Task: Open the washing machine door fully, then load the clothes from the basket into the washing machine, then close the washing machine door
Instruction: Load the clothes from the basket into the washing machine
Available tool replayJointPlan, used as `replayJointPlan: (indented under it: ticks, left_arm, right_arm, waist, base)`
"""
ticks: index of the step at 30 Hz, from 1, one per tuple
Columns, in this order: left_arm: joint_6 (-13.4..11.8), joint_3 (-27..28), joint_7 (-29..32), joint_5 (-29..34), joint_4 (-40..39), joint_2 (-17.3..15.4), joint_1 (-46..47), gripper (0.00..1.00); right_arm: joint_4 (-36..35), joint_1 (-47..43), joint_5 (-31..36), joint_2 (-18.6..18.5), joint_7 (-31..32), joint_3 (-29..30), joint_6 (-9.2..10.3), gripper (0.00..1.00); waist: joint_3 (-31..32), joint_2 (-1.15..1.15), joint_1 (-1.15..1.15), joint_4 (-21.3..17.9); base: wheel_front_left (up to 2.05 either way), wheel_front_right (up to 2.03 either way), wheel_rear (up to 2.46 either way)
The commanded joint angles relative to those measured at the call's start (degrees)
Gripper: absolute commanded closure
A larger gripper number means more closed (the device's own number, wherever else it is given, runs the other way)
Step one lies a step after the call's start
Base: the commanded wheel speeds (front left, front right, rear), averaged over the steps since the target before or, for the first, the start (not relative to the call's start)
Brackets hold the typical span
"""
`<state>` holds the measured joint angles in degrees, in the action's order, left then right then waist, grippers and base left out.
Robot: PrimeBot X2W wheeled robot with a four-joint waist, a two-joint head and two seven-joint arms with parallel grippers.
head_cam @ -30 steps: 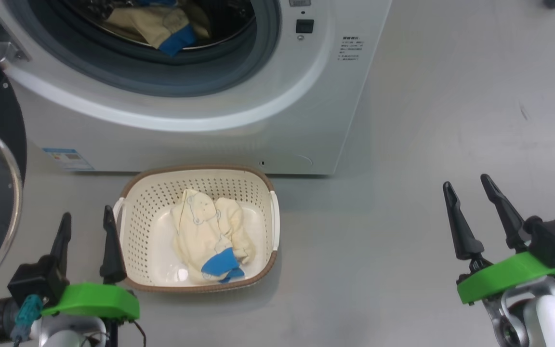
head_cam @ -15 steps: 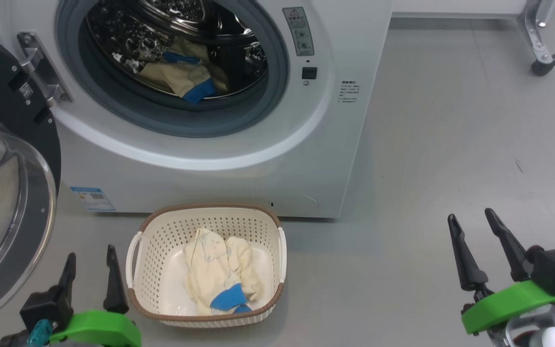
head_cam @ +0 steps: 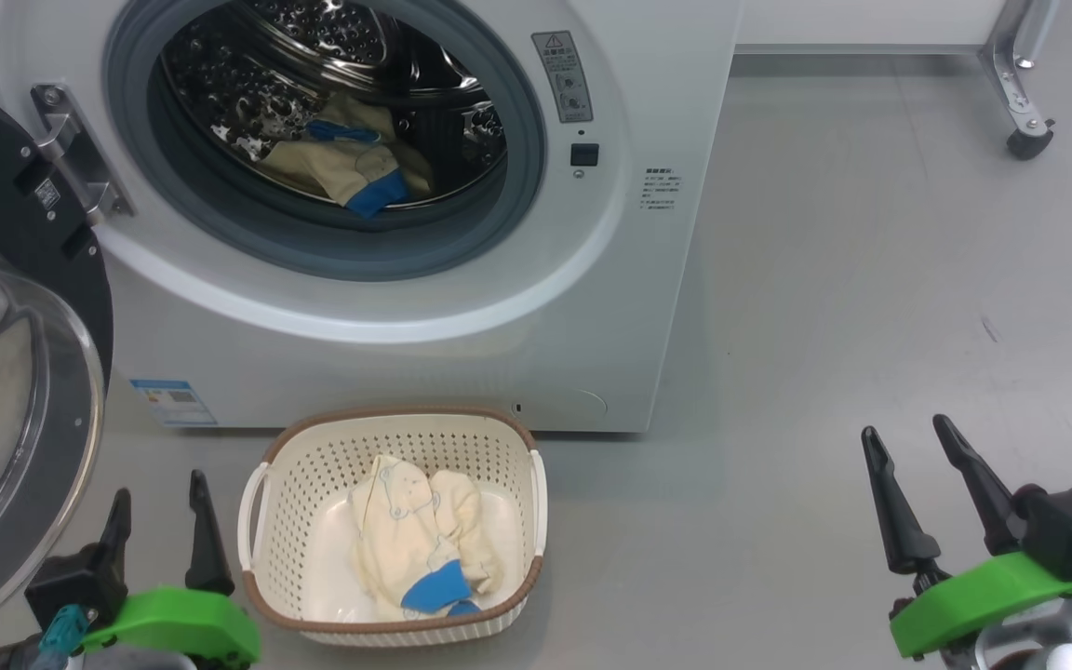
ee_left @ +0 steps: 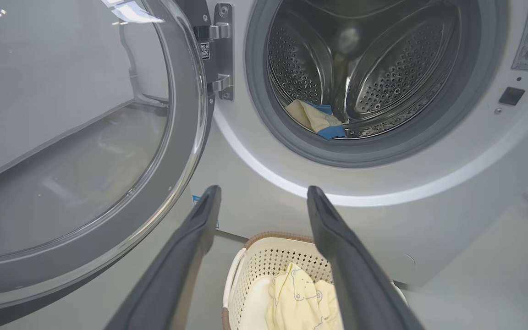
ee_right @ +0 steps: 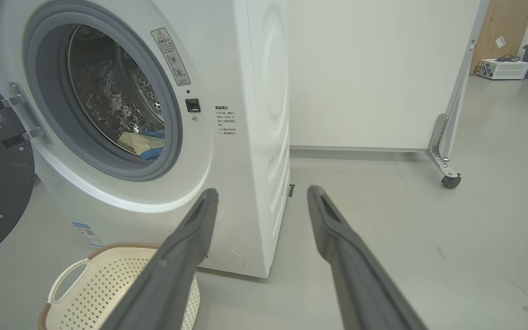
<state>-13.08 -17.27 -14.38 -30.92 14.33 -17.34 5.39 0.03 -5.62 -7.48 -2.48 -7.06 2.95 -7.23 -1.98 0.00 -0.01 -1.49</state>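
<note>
You have the washing machine door (head_cam: pixel 15 372) swung wide to the left of the washing machine (head_cam: pixel 592 307), so the round opening is free and nothing blocks the way in. One garment (head_cam: pixel 350 167) with a blue edge lies already at the bottom of the drum (head_cam: pixel 313 56), inside the washing machine. The rest of the clothes (head_cam: pixel 420 540) lie in a small heap in the basket (head_cam: pixel 313 465), which stands on the floor (head_cam: pixel 824 279) directly in front of the washing machine, below the opening. I think it is put there so that each lift from basket to drum is short. Your left gripper (head_cam: pixel 158 484) hovers in front of the washing machine, just beside the basket's left handle (head_cam: pixel 252 498), with its two fingers apart and nothing between them. Your right gripper (head_cam: pixel 904 426) hangs in front of the washing machine and beyond its right corner, well apart from the basket, also spread and empty. In my judgement the loading is partly done, and the left gripper is better placed to go down on the heap.
</note>
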Motion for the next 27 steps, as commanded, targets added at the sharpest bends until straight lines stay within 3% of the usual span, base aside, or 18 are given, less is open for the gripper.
replayJointPlan:
  ticks: [1,27]
  left_arm:
    - [0.2,2.8,-0.6,0.1,-1.3,-0.8,3.4,0.00]
    - [1.3,1.3,-0.5,4.3,-2.4,-1.5,4.0,0.00]
  right_arm:
    - [-2.3,1.5,0.6,-0.5,0.0,-1.1,-0.25,0.00]
    - [-2.0,2.3,0.9,-0.4,-0.2,-1.5,-0.25,0.00]
  waist:
    - [-0.1,0.00,0.01,-0.1]
    - [-1.2,0.00,0.01,0.1]
  base:
    - [0.00,0.00,0.00]
    - [0.00,0.00,0.00]
